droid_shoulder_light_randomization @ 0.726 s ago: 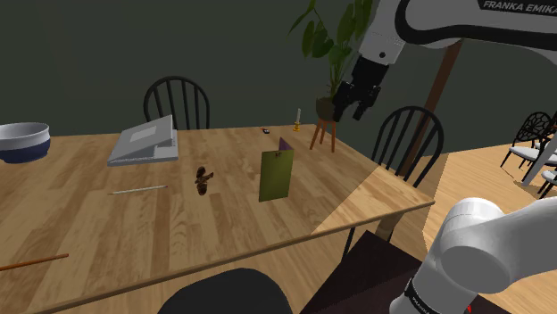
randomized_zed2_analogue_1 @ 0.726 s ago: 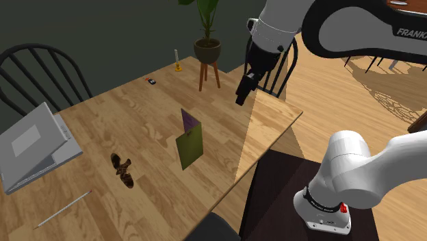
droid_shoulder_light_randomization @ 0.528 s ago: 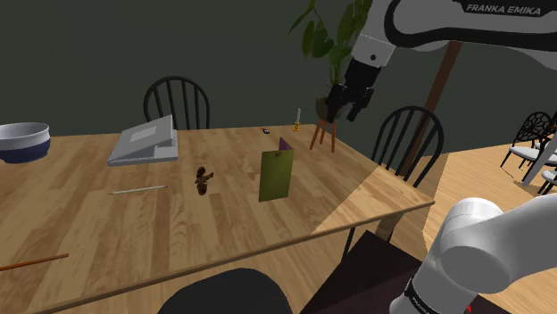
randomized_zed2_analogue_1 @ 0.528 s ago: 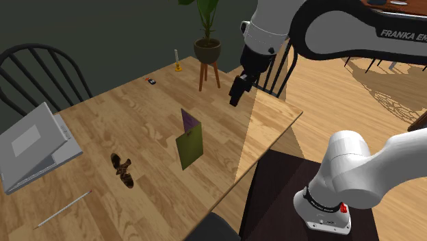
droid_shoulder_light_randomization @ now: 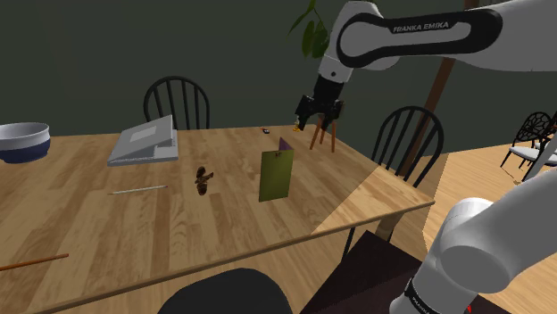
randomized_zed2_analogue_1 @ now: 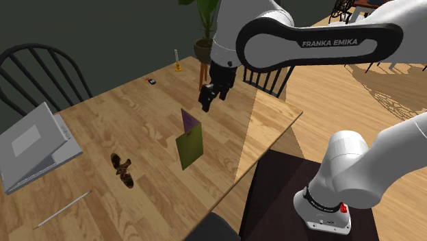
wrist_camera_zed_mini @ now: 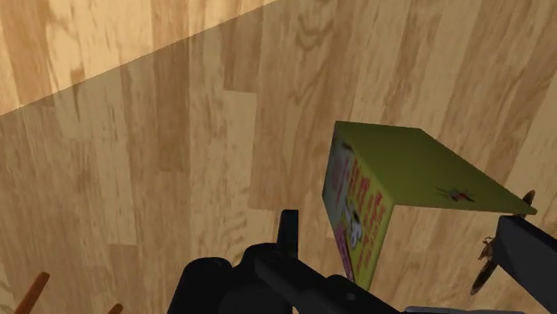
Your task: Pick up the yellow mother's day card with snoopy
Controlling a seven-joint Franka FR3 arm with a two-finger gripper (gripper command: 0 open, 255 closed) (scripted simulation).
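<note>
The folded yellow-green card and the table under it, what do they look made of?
Folded yellow-green card: probably thin matte cardstock, judging by its flat panels and sharp crease. Light brown table: seemingly wood planks, low sheen, showing grain and seams.

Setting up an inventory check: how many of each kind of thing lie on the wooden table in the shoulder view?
Card: 1
Bowl: 1
Grey laptop: 1
Thin sticks: 2
Small brown object: 1
Small dark item: 1
Candle holder: 1
Potted plant: 1
Total: 9
</note>
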